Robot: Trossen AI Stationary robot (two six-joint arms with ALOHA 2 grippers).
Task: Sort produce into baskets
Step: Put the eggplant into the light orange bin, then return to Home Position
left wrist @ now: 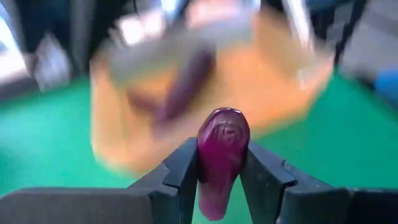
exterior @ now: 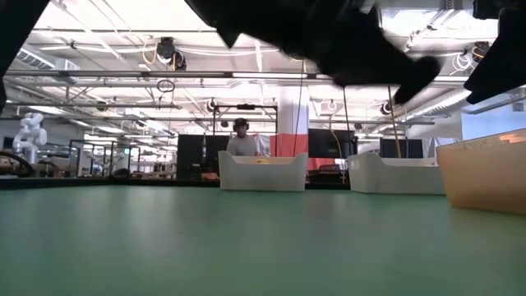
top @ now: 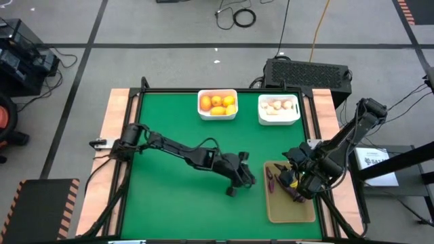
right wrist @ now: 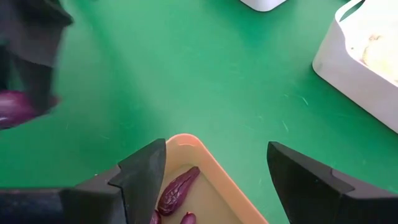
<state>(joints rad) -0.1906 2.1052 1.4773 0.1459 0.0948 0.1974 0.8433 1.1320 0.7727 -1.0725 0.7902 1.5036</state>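
Note:
My left gripper (top: 240, 178) is shut on a dark purple piece (left wrist: 222, 146), above the green table just left of the tan tray (top: 308, 213). The tray holds other purple pieces (right wrist: 178, 189), which also show in the high view (top: 271, 180). My right gripper (right wrist: 214, 163) is open and empty above the tray's far part (top: 297, 181). At the far edge stand two white bins, one (top: 217, 114) with orange-yellow fruits (top: 217, 103) and one (top: 279, 120) with white bulbs (top: 278, 106). My left gripper pinches the purple piece between its two fingers, one on each side (left wrist: 205, 163). The piece lies along the fingers, and its rounded end (left wrist: 224, 121) stands out past the fingertips. It is lifted clear of the table.
A black box with a grille (top: 308, 71) stands behind the table's far right corner. The right wrist view shows my left gripper (right wrist: 28, 59) and its purple piece (right wrist: 15, 107) close by. Bare green table (top: 176, 196) lies left of the tray.

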